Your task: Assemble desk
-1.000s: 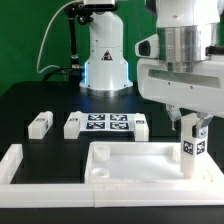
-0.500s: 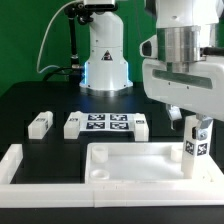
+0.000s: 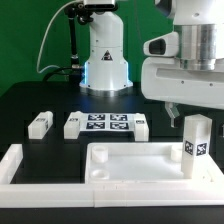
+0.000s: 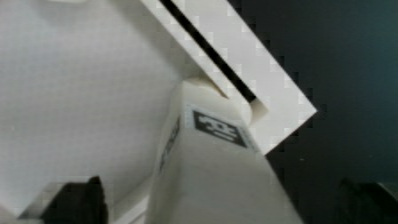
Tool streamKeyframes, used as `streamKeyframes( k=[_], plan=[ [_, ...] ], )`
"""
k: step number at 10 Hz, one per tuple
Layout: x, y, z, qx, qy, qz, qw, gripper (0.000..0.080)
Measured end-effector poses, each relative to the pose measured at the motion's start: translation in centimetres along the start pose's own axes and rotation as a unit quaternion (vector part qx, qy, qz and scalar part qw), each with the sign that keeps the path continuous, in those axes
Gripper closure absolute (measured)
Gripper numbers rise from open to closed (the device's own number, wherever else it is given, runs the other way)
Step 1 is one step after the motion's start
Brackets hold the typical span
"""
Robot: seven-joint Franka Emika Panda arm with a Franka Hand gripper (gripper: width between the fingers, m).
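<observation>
The white rimmed tabletop (image 3: 135, 165) lies at the front, inside the border wall. One white leg block (image 3: 196, 145) with a marker tag stands upright at the tabletop's corner on the exterior view's right. My gripper (image 3: 188, 112) is open just above the top of this leg and holds nothing. In the wrist view the leg (image 4: 222, 160) rises between the two dark fingertips (image 4: 80, 200), over the tabletop (image 4: 89, 100). Three more legs (image 3: 39, 124) (image 3: 72, 125) (image 3: 141, 126) lie on the black table behind.
The marker board (image 3: 106, 124) lies between two of the loose legs. A long low white border wall (image 3: 18, 166) runs around the front. The robot base (image 3: 105, 60) stands at the back, before a green backdrop.
My gripper has let go of the upright leg and moved slightly sideways. The leg stays standing at the tabletop's corner.
</observation>
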State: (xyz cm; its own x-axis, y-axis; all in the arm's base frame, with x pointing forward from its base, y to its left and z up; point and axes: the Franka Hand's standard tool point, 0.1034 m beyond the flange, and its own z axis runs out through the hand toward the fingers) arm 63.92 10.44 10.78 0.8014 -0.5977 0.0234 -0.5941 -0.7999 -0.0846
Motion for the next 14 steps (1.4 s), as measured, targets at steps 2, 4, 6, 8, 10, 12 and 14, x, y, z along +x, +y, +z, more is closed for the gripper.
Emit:
streamKeyframes(
  k=[2, 4, 6, 8, 10, 12, 14],
  plan=[
    [0.1, -0.1, -0.1, -0.004, 0.004, -0.11, 0.994, 0.015],
    [0.0, -1.0, 0.0, -0.012, 0.01, -0.294, 0.956, 0.015],
    [-1.6, -2.1, 0.3, -0.008, 0.012, -0.357, 0.934, 0.015],
    [-1.4, -1.6, 0.4, -0.01, 0.019, -0.424, 0.905, 0.015],
    [-1.4, -1.6, 0.4, -0.01, 0.019, -0.41, 0.912, 0.0162],
    [-1.1, -1.3, 0.4, -0.011, 0.021, -0.338, 0.941, 0.0464],
    [-0.9, -1.1, 0.4, -0.011, 0.023, -0.283, 0.959, 0.05]
  ],
)
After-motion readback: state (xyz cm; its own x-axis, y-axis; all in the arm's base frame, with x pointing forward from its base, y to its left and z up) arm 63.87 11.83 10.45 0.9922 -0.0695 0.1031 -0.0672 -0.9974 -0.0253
